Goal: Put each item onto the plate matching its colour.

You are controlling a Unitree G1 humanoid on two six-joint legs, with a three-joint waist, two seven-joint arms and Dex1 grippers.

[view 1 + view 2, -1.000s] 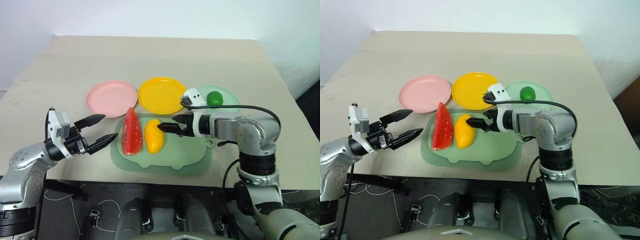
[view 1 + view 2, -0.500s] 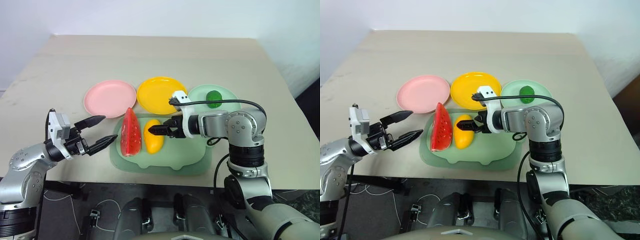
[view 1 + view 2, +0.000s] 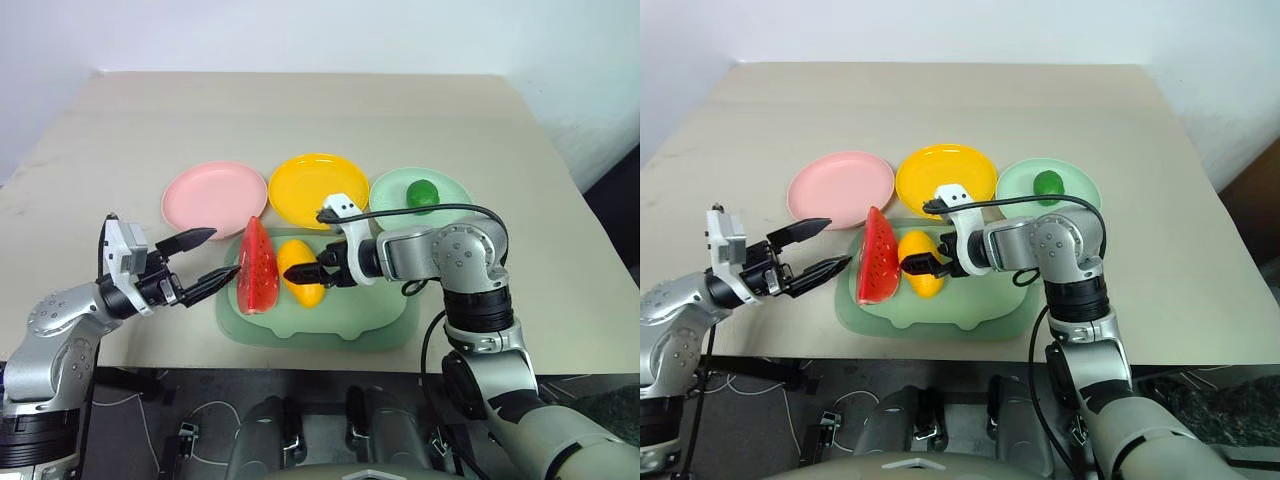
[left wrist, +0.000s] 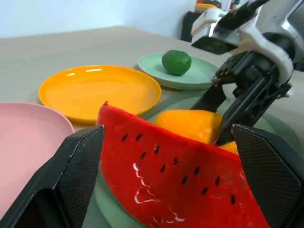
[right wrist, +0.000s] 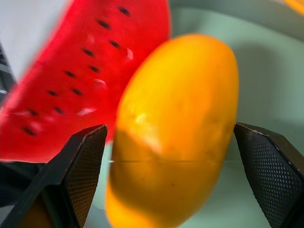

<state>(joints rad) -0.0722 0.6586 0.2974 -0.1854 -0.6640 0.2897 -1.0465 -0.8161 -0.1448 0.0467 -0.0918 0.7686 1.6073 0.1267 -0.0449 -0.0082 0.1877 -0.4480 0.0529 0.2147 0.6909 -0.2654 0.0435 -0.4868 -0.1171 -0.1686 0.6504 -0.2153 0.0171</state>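
Green fruit [image 3: 423, 192] sat on mint plate [image 3: 390, 190]: one done. Mango [image 3: 300, 272] and watermelon [image 3: 256, 268] lay on tray [image 3: 380, 320]; yellow plate [image 3: 318, 188], pink plate [image 3: 212, 196] bare. Right gripper [image 3: 303, 271] fingers wide, straddling mango. Left gripper [image 3: 205, 259] fingers wide beside watermelon.

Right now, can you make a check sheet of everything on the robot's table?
Surface: beige table, bare around the plates.
Job's things: green fruit sits on the mint plate. Watermelon wedge and mango lie on the wavy green tray. Pink plate and yellow plate hold nothing.
Clutter: nothing seen.
Grippers: right gripper open, fingers either side of the mango; left gripper open, beside the watermelon.
Cables: black cable loops along the right arm.
Surroundings: white wall behind.
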